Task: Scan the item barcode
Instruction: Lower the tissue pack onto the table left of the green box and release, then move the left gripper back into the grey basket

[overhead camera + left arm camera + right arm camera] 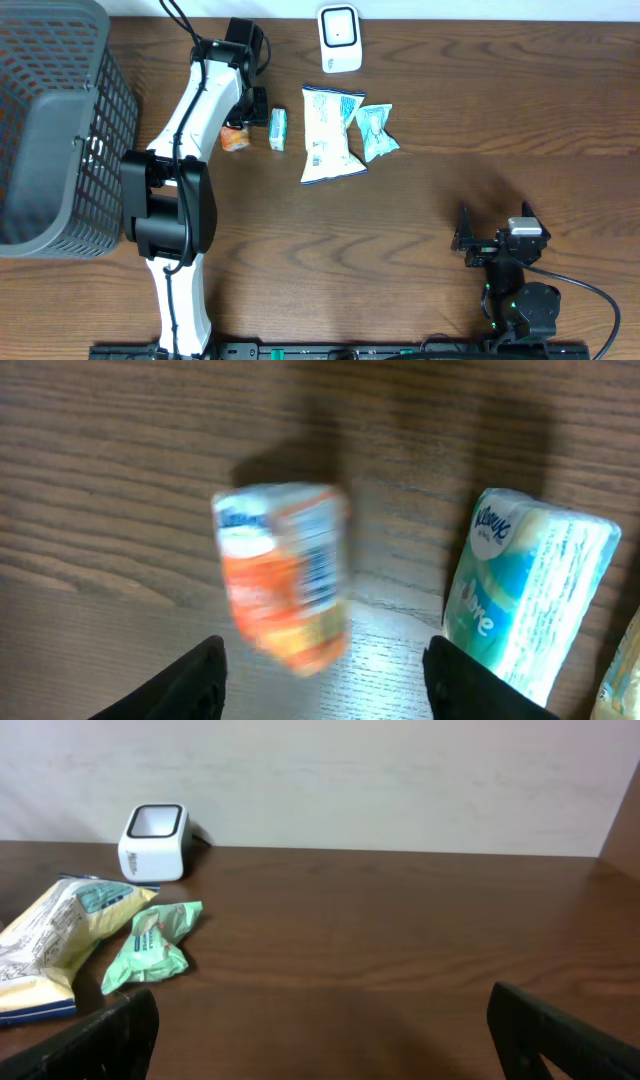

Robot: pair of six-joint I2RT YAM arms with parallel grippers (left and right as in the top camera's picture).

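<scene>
**Left jaws open over the orange packet**

The left arm (200, 110) hangs over the orange packet (285, 575) with its jaws released, one to either side and touching nothing. The packet shows blurred, so I cannot tell whether it rests flat on the table (450, 200). It sits just beside a tissue pack (525, 595) and near the scanner (340, 38), probably a waiting spot for goods. The right jaws gape empty well apart, likely so as not to crowd the work.
</scene>
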